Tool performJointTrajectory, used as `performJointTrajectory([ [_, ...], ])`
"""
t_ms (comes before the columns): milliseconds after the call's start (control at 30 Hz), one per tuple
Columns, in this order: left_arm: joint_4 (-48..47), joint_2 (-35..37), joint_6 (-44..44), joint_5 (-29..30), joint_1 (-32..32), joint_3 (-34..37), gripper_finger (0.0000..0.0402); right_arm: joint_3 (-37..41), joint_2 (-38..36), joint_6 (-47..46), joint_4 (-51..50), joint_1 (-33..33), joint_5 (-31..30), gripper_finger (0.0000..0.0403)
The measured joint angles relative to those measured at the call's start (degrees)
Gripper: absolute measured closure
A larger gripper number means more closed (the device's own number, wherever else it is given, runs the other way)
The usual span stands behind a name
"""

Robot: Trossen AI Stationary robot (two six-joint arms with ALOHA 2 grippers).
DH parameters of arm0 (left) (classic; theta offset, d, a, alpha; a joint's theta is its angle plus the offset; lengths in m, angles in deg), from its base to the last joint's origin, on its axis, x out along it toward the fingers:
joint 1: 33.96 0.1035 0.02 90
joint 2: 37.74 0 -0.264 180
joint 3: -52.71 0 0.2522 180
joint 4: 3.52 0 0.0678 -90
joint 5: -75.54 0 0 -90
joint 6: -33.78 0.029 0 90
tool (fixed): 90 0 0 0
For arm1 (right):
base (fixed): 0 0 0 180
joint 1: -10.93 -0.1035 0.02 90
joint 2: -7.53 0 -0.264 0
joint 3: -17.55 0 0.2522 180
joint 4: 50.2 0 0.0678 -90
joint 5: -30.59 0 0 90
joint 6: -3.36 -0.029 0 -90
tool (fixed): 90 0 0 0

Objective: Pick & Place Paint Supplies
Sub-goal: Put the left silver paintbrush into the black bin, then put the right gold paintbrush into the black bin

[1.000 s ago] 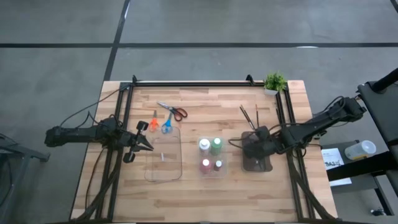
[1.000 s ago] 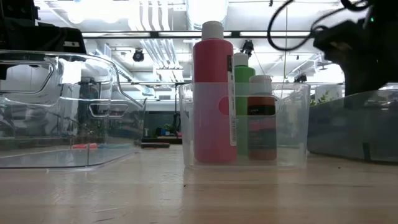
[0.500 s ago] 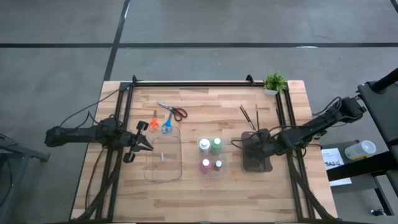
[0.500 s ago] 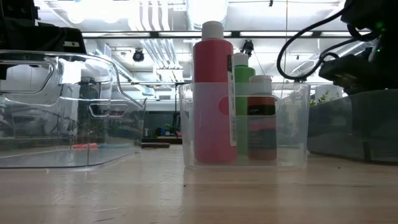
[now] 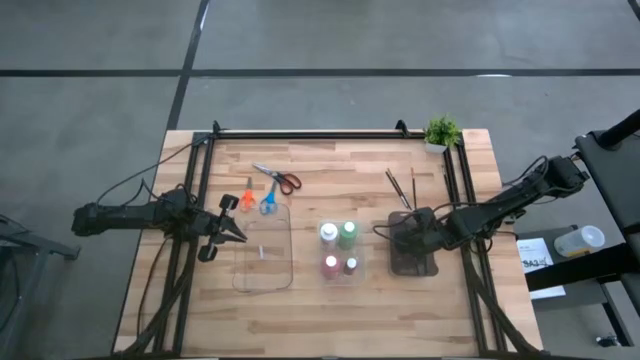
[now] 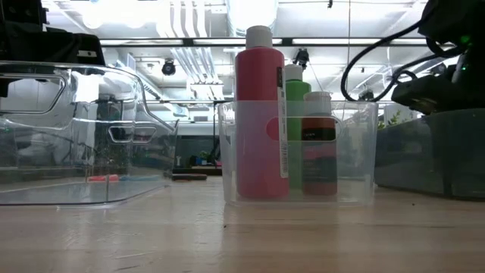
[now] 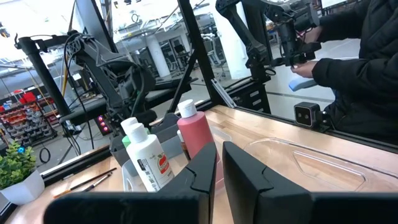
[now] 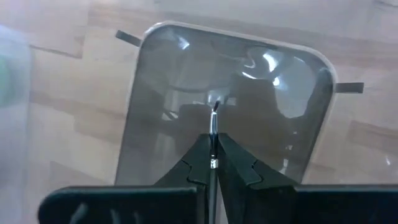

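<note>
Fingers of the right gripper (image 8: 213, 163) pinch a thin paintbrush (image 8: 212, 134), its tip aimed into the dark grey tray (image 8: 298, 118) below. That arm reaches in low from the table's right side. Farther left, the left gripper (image 5: 238, 232) hovers nearly closed, holding nothing, beside the clear tray (image 5: 265, 280).

The paintbrush (image 8: 212, 140) pinched between the right arm's fingers (image 8: 198, 163) shows only its tip beyond them; the rest of its shaft can be seen between them. From above, that brush is too small to make out. In the low view, the grey tray (image 6: 432, 152) is cut off by the edge.
</note>
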Motion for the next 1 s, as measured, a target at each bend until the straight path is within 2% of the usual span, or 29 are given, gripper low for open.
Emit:
performJointTrajectory([
  [633,0.0,0.0,0.0,0.0,0.0,0.0,0.0366,0.6,0.0,-1.6,1.6,0.0,0.2,0.0387],
  [900,0.0,0.0,0.0,0.0,0.0,0.0,0.0366,0.6,0.0,-1.2,2.4,0.0,0.2,0.0310],
  [1000,0.0,0.0,0.0,0.0,0.0,0.0,0.0366,0.6,0.0,-0.3,2.6,0.0,0.2,0.0297],
])
